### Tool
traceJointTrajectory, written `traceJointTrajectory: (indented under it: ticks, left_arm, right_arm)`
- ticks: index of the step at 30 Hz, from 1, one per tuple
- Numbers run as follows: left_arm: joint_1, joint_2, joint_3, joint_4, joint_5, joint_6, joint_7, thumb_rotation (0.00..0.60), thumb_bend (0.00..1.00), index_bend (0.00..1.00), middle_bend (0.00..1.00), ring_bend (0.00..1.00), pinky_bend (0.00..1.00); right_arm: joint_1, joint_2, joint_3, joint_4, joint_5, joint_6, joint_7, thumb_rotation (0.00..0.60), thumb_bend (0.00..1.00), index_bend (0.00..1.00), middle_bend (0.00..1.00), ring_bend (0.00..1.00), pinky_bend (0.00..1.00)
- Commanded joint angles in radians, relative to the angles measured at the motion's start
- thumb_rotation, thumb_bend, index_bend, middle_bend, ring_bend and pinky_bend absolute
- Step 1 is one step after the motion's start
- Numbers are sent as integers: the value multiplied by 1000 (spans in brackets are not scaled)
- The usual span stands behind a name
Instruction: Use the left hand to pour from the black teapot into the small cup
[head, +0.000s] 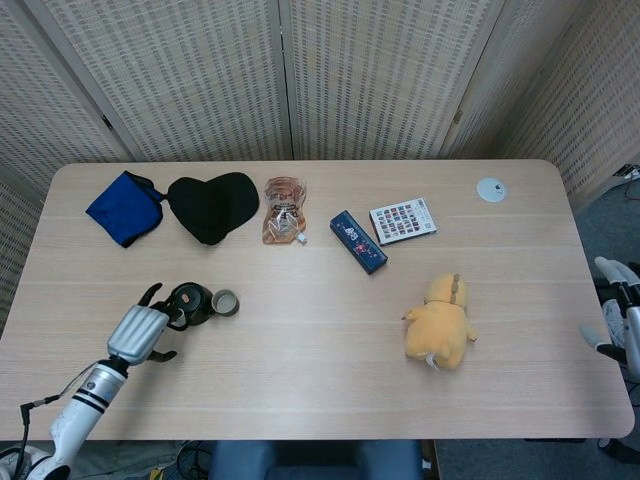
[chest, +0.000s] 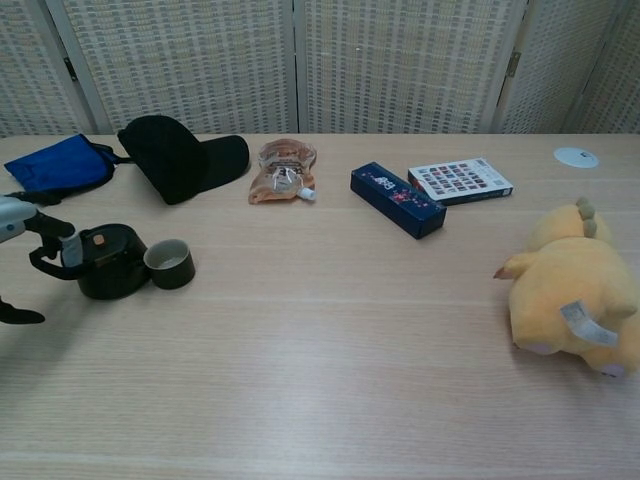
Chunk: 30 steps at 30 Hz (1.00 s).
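The black teapot (head: 192, 303) is sitting upright in the lower left part of the table (head: 300, 380) in the head view, with the small cup (head: 225, 302) standing just beside it on its right, touching or nearly so. In the chest view I am seeing the teapot (chest: 110, 262) at the left edge of the frame, its handle pointing left toward my left hand (chest: 30, 250).

My left hand (head: 140, 333) is hovering just to the lower left of the teapot, fingers (head: 151, 294) spread and curling toward the handle. I am not able to tell whether a fingertip is touching the handle, but the hand is not gripping it. The teapot is resting flat on the table.

My right hand (head: 612, 320) is showing only at the right edge of the head view, beyond the table's edge, and I cannot tell how its fingers are lying.

Across the upper part of the table I am seeing a blue pouch (head: 124, 207), a black cap (head: 212, 205), a clear snack bag (head: 284, 210), a dark blue box (head: 358, 241) and a card of coloured squares (head: 403, 219). A small white disc (head: 491, 189) is lying at the upper right, and a yellow plush toy (head: 439, 322) is lying in the right half, well apart from the teapot.
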<state>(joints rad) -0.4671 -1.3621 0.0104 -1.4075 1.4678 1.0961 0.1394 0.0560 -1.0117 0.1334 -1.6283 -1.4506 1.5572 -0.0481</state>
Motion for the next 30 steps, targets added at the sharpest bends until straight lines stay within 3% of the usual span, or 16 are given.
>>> traceJointTrajectory:
  ticks: [1,30]
  left_arm:
    - [-1,-5,1,4,-2,-5,2,600,149,453,414,373,0]
    - [-4,-24,15,2,-25,-54,25,600,149,520,481,421,0]
  right_arm:
    - [-1,0,-1,0,1,-1,0,600,21,164,185,124,135]
    - [-8,-12,-4,15,12,-6,3,600,21,164,185,124,135]
